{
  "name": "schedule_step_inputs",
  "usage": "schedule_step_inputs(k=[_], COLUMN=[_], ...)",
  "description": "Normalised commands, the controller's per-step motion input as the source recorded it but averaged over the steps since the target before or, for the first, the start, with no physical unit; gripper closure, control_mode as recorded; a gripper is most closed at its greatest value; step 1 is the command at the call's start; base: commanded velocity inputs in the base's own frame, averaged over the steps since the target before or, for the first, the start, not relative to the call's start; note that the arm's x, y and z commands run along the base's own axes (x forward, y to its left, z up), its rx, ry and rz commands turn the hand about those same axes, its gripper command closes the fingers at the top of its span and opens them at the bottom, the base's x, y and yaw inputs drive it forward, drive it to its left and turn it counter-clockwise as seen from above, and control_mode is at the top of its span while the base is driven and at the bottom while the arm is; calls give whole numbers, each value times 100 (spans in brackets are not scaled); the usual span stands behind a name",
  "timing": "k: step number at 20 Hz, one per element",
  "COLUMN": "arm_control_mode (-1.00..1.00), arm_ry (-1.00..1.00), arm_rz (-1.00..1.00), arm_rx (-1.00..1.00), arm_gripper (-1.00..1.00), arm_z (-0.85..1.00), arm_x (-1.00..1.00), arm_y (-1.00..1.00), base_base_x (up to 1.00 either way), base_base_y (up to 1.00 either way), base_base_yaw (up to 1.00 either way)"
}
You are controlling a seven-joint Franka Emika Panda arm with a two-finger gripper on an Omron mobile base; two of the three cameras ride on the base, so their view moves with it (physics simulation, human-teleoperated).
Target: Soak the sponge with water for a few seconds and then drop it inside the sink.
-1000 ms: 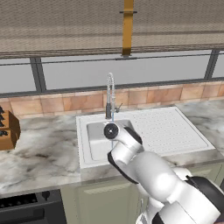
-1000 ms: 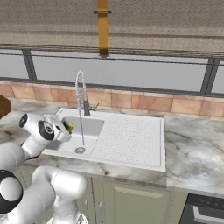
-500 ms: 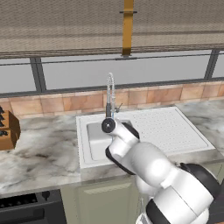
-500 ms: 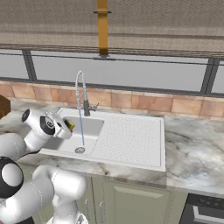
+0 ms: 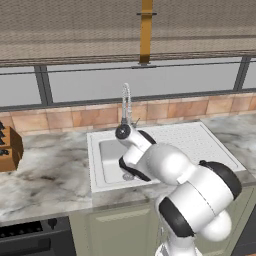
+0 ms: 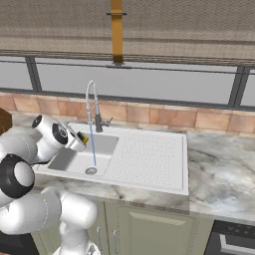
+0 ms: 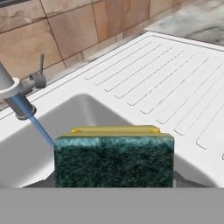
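The small rectangular sponge (image 7: 113, 158), yellow in the body with a dark green scouring face, is held clenched between the fingers of the two-finger gripper (image 6: 79, 141), above the left part of the light grey rectangular sink (image 6: 107, 145); in the hand view its green face is turned toward the camera and the fingers themselves show as dark grey wedges at both sides of it. The thin, pale blue translucent stream of water (image 6: 92, 144) falls from the tall coiled metal tap (image 6: 91, 103) at the back rim of the basin down to the round metal drain (image 6: 90, 171). In the hand view the stream is seen to pass at the sponge's left upper corner, though whether it wets the sponge or runs just beside it cannot be told. The step in hand is judged to be the soaking. The next move calls for the sponge to be kept, or nudged, squarely under the stream for a short while, and then for the fingers to be released so that it falls inside the basin and not on the ridged drainboard (image 6: 149, 157) joined at the basin's right. The tap's neck and small side lever (image 7: 38, 75) stand close by and are best avoided. A brown wooden knife block (image 5: 9, 148) stands well apart at the left edge of the marble worktop (image 5: 45, 172) and is not in the way.
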Motion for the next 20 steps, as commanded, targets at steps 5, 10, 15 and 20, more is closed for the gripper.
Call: schedule_step_inputs(k=[5,10,15,20], arm_control_mode=[-100,-100,-100,-100], arm_ry=[0,0,0,2], arm_rz=[0,0,0,-5], arm_rx=[-3,-3,-6,-6], arm_gripper=[100,100,100,100], arm_z=[-7,-10,-2,-5], arm_x=[19,8,1,0], arm_y=[0,0,0,0], base_base_x=[0,0,0,0], base_base_y=[0,0,0,0], base_base_yaw=[0,0,0,0])
